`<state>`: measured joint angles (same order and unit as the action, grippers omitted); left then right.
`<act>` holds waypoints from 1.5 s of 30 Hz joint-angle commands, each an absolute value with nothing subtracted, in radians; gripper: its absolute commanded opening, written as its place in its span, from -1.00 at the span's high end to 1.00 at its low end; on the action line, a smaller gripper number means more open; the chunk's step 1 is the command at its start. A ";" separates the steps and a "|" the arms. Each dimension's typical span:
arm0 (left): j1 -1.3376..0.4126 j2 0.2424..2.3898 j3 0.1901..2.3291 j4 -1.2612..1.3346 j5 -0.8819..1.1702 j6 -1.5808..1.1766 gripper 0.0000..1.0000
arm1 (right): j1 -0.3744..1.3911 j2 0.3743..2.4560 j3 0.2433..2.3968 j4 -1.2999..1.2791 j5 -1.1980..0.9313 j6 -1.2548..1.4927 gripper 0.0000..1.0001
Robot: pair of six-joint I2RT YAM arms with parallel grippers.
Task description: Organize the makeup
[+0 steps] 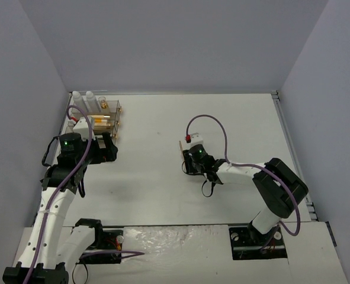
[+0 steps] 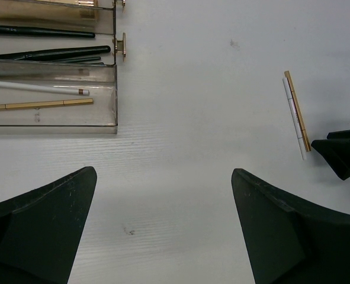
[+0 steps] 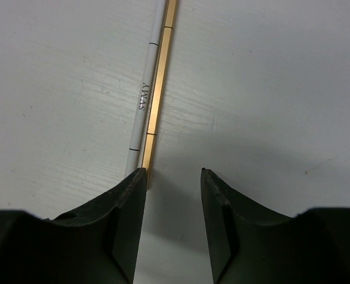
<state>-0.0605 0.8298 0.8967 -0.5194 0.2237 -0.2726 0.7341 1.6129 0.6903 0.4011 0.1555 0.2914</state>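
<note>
A gold stick (image 3: 159, 89) and a white pencil (image 3: 143, 100) lie side by side on the white table. They also show in the left wrist view (image 2: 297, 111) and faintly in the top view (image 1: 181, 148). My right gripper (image 3: 173, 171) is open and empty, low over the table; its left finger tip (image 3: 133, 183) sits at the sticks' near ends, and both sticks lie outside the gap. My left gripper (image 2: 163, 171) is open and empty beside the clear drawer box (image 2: 114, 94). The box holds black brushes (image 2: 50, 53), a white pencil (image 2: 38, 87) and a gold stick (image 2: 38, 105). Two white bottles (image 1: 83, 100) stand in its back compartment.
The clear tiered box (image 1: 106, 118) stands at the far left by the left wall. The right gripper's black tip (image 2: 343, 154) shows at the right edge of the left wrist view. Grey walls enclose the table on three sides.
</note>
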 commanded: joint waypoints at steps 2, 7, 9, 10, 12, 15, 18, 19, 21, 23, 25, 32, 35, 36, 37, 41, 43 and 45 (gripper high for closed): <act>-0.060 0.828 0.920 -0.477 0.233 -0.267 -0.94 | 0.744 1.588 0.719 0.472 0.153 0.290 0.23; -0.060 0.830 0.919 -0.479 0.232 -0.267 -0.94 | 0.746 1.627 0.728 0.468 0.163 0.291 0.24; -0.060 0.831 0.919 -0.480 0.233 -0.267 -0.94 | 0.746 1.640 0.728 0.472 0.175 0.295 0.25; -0.060 0.830 0.919 -0.480 0.233 -0.267 -0.94 | 0.746 1.645 0.725 0.472 0.178 0.296 0.25; -0.060 0.830 0.919 -0.480 0.233 -0.267 -0.94 | 0.746 1.653 0.719 0.477 0.180 0.298 0.28; -0.060 0.831 0.919 -0.479 0.234 -0.267 -0.94 | 0.746 1.671 0.716 0.479 0.183 0.301 0.30; -0.060 0.833 0.919 -0.480 0.235 -0.267 -0.94 | 0.744 1.679 0.714 0.473 0.192 0.309 0.32; -0.060 0.834 0.919 -0.480 0.236 -0.268 -0.94 | 0.743 1.681 0.714 0.472 0.192 0.309 0.32; -0.060 0.836 0.919 -0.481 0.237 -0.270 -0.94 | 0.742 1.687 0.720 0.463 0.194 0.310 0.32; -0.059 0.836 0.920 -0.482 0.237 -0.269 -0.94 | 0.742 1.701 0.731 0.444 0.212 0.312 0.32; -0.059 0.836 0.919 -0.483 0.235 -0.269 -0.94 | 0.742 1.715 0.749 0.422 0.235 0.320 0.32; -0.058 0.841 0.917 -0.485 0.233 -0.268 -0.94 | 0.721 1.706 0.755 0.350 0.325 0.362 0.39; -0.060 0.839 0.919 -0.485 0.233 -0.270 -0.94 | 0.705 1.669 0.737 0.339 0.325 0.366 0.40; -0.059 0.839 0.919 -0.486 0.233 -0.270 -0.94 | 0.698 1.657 0.731 0.336 0.321 0.364 0.40; -0.058 0.840 0.918 -0.486 0.233 -0.270 -0.94 | 0.695 1.647 0.730 0.333 0.311 0.358 0.40; -0.059 0.839 0.917 -0.485 0.232 -0.270 -0.94 | 0.692 1.614 0.731 0.333 0.252 0.313 0.40; -0.059 0.839 0.917 -0.485 0.232 -0.270 -0.94 | 0.691 1.602 0.735 0.336 0.231 0.293 0.40; -0.058 0.839 0.917 -0.485 0.232 -0.270 -0.94 | 0.692 1.590 0.743 0.336 0.216 0.277 0.39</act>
<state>-0.0605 0.8387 0.8962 -0.5205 0.2253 -0.2729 0.6926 1.6538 0.7314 0.3526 0.2446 0.3244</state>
